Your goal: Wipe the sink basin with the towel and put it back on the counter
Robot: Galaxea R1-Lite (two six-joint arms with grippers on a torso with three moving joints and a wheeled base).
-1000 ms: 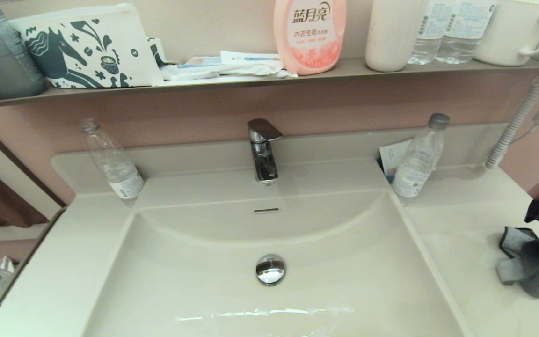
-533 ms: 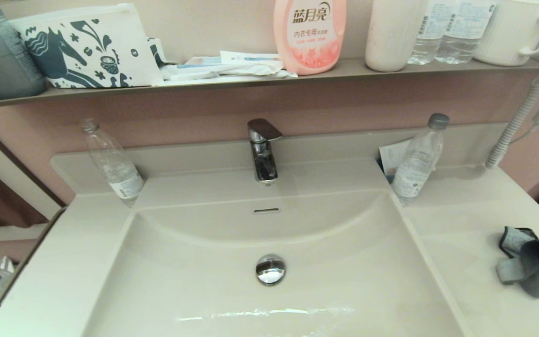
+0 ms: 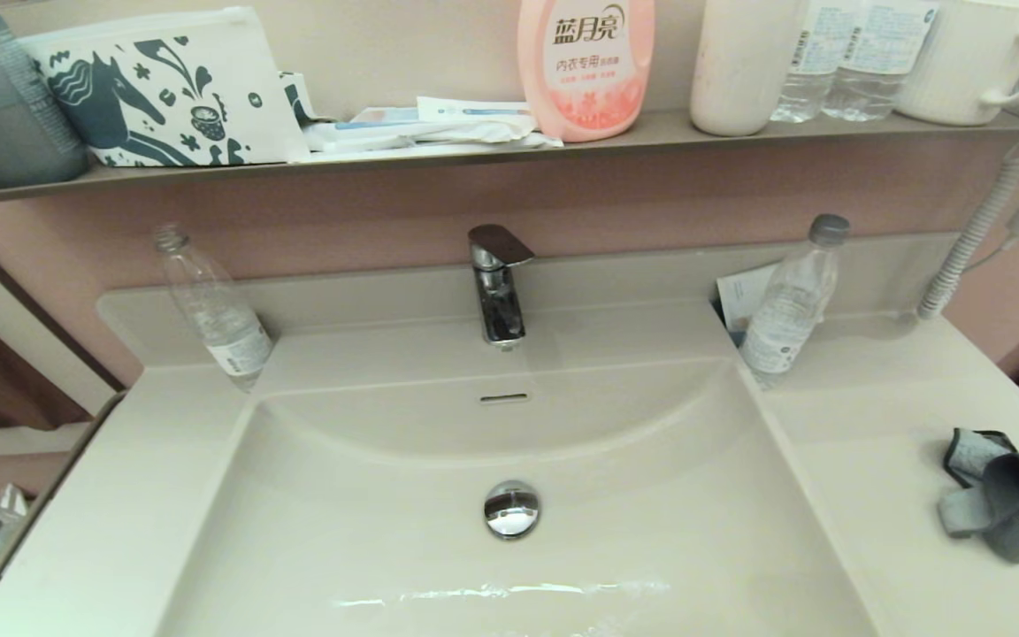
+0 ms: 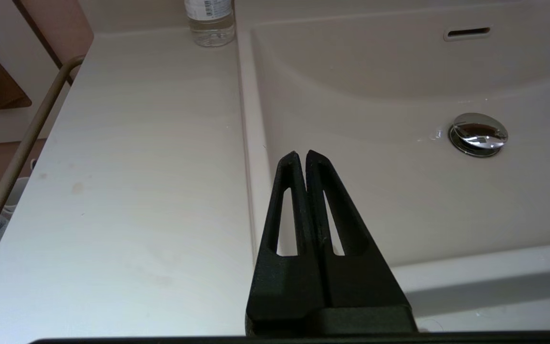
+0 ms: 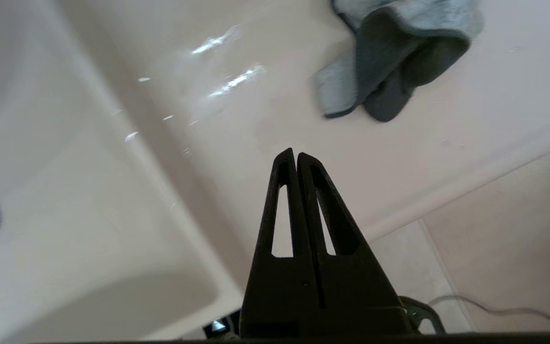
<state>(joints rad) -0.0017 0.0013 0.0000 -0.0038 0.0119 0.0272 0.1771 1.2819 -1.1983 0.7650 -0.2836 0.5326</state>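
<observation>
Head view shows the towel lying crumpled near the right edge of the counter, dark grey folds over pale grey-blue ones, well apart from the sink basin with its chrome drain plug. The right gripper hangs above the counter's front edge, off the cloth, fingers pressed together and holding nothing. The left gripper hovers over the basin's left rim, its fingers likewise closed on nothing

Both end effectors closed, empty.
</observation>
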